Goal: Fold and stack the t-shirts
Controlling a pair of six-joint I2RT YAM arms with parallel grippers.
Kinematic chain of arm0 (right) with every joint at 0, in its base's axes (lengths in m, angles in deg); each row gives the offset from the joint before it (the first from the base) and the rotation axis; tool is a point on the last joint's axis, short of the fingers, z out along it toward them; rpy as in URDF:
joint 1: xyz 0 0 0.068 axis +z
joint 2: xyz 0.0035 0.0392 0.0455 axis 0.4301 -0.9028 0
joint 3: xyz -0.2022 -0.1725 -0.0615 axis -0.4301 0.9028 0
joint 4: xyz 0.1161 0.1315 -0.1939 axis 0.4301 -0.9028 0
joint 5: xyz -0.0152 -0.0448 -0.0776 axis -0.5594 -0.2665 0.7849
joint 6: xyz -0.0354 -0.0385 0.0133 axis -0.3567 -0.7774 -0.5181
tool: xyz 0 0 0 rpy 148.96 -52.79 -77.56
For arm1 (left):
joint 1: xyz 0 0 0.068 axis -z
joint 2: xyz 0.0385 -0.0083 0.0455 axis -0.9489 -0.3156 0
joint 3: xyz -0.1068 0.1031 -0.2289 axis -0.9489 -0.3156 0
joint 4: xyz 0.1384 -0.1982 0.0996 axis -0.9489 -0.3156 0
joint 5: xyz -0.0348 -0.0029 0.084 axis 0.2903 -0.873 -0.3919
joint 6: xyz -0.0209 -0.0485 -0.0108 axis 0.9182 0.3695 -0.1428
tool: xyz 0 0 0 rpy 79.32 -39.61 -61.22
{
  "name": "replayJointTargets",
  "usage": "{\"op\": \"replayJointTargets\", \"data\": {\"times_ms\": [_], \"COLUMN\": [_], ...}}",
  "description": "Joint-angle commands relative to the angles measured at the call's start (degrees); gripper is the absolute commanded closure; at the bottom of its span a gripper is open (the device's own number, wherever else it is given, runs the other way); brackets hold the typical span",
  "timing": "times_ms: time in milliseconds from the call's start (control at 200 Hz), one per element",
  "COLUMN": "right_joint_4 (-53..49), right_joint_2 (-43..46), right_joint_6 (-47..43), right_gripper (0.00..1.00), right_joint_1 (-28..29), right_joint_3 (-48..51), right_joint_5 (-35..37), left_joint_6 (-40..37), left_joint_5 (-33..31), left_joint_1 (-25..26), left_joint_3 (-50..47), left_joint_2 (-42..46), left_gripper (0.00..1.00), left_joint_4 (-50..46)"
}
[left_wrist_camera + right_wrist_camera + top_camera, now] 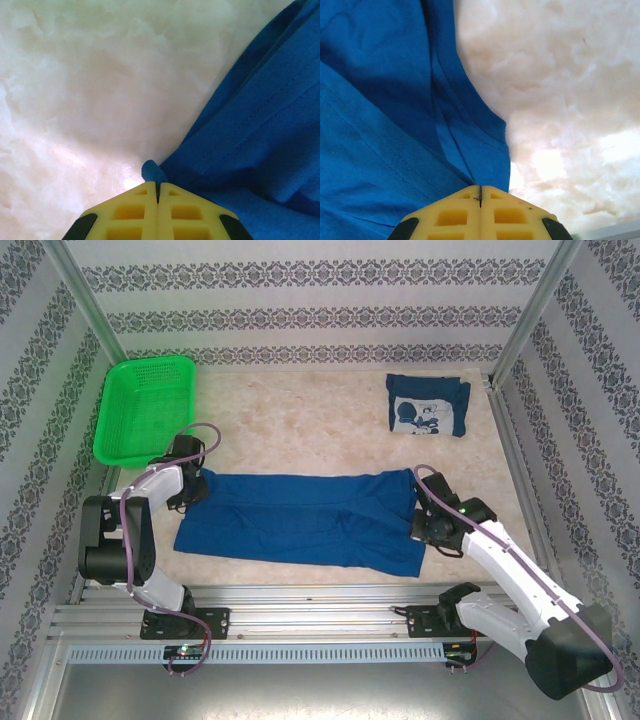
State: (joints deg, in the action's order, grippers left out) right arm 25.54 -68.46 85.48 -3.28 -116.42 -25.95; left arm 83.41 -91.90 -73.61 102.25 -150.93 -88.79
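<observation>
Overhead, the spread t-shirt [300,520] lies as a long royal-blue band across the near half of the bench [300,430], plain side up and softly wrinkled. My left tool [192,483] sits at its 9 o'clock end, my right tool [428,517] at its 3 o'clock end. The wrist views add what that one cannot — both pairs of yellow ribbed fingers [135,210] are pressed together, the left pinching a small nub of cotton, the right clamped on a stitched hem edge. A folded t-shirt [428,405], print up, rests toward 1 o'clock. A green mesh basket [145,410] stands at 10 o'clock, close by my left tool. The bench top is pale and marbled.
</observation>
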Motion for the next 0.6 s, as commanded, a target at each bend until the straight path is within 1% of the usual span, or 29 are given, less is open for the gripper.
{"op": "replayJointTargets", "data": {"times_ms": [0, 25, 55, 70, 165, 240, 305, 380, 450, 515, 580, 590, 595, 600], "right_joint_4": [-0.8, -0.4, -0.3, -0.3, 0.8, 0.2, -0.5, -1.0, -0.8, -0.6, -1.0, -1.2, -1.2, -1.3], "right_joint_2": [1.0, 0.8, 0.5, 0.2, -1.2, -2.3, -2.8, -2.7, -2.5, -2.5, -3.3, -3.7, -3.7, -3.8], "right_joint_6": [4.0, 4.0, 4.0, 4.0, 3.5, 3.4, 3.7, 4.7, 6.1, 7.1, 7.8, 7.9, 7.9, 8.0], "right_gripper": [1.0, 1.0, 1.0, 1.0, 1.0, 1.0, 1.0, 0.99, 0.98, 0.92, 0.82, 0.78, 0.78, 0.75], "right_joint_1": [1.5, 1.9, 2.4, 2.6, 4.4, 5.8, 6.8, 7.6, 8.2, 8.5, 8.6, 8.5, 8.5, 8.6], "right_joint_3": [1.9, 2.1, 2.1, 2.1, 2.1, 1.9, 2.3, 3.2, 4.2, 4.9, 5.1, 5.0, 5.0, 4.9], "right_joint_5": [1.6, 1.5, 1.5, 1.6, 1.3, 1.4, 1.6, 1.7, 1.4, 1.1, 1.2, 1.3, 1.3, 1.3], "left_joint_6": [1.8, 2.0, 2.2, 2.3, 3.5, 4.3, 5.0, 6.0, 6.9, 7.7, 8.3, 8.3, 8.3, 8.4], "left_joint_5": [-2.4, -2.4, -2.1, -1.9, -1.1, -0.1, 0.4, 1.2, 2.3, 3.8, 5.4, 5.6, 5.7, 5.9], "left_joint_1": [-0.8, -0.7, -0.8, -0.8, -0.7, -0.7, -0.7, -0.6, -0.6, -0.4, 0.0, 0.2, 0.2, 0.3], "left_joint_3": [0.2, 0.2, 0.2, 0.4, 0.7, 1.2, 1.4, 1.3, 1.0, 0.4, 0.0, 0.0, 0.0, 0.0], "left_joint_2": [-1.0, -0.8, -0.6, -0.5, 0.8, 2.4, 4.1, 6.2, 8.1, 10.1, 11.8, 12.1, 12.2, 12.4], "left_gripper": [1.0, 0.96, 0.88, 0.86, 0.79, 0.64, 0.59, 0.51, 0.48, 0.44, 0.42, 0.41, 0.41, 0.41], "left_joint_4": [-3.4, -3.6, -3.7, -3.7, -4.1, -4.8, -5.5, -6.1, -6.4, -6.1, -5.5, -5.4, -5.3, -5.2]}}
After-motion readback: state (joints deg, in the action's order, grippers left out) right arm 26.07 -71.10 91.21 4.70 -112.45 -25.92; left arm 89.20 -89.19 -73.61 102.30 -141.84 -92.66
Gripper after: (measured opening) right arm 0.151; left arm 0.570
